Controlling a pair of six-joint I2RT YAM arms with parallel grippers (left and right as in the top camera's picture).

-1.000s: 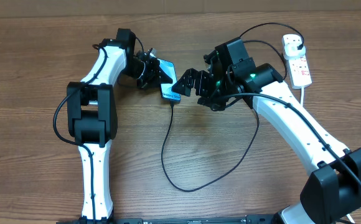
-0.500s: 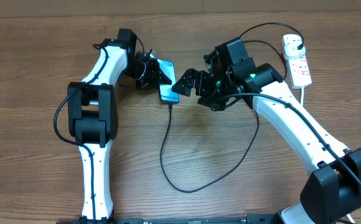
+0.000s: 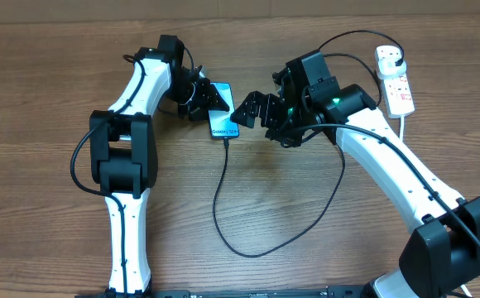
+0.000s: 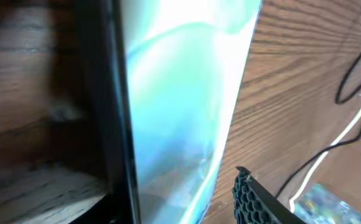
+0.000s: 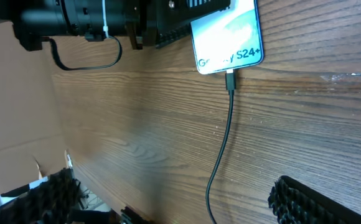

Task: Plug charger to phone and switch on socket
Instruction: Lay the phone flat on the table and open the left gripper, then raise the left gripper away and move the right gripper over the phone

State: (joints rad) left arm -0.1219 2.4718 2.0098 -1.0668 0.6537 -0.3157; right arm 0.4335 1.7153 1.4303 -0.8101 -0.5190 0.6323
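The phone [image 3: 222,116] lies on the table with its screen lit, and "Galaxy S24" shows at its near end. The charger connector [image 3: 226,139] is in the phone's near end. The black cable [image 3: 223,223] loops down, then right and up to a white plug [image 3: 397,57] in the white socket [image 3: 396,83]. My left gripper [image 3: 204,99] straddles the phone's far end; in the left wrist view the screen [image 4: 180,93] runs down the middle of the frame and one finger [image 4: 255,199] stands apart from its edge. My right gripper [image 3: 253,111] is open and empty, just right of the phone. The right wrist view shows the phone [image 5: 227,31] and the connector [image 5: 230,78].
The socket's white cord [image 3: 402,124] runs down past the right arm. A cardboard wall [image 5: 12,124] stands beyond the table's far edge. The cable's loop lies on the wooden table [image 3: 58,207] between the two arm bases.
The phone has turned a little under the left gripper, so its near end sits slightly further left and the text reads clearer. The right arm has not moved.
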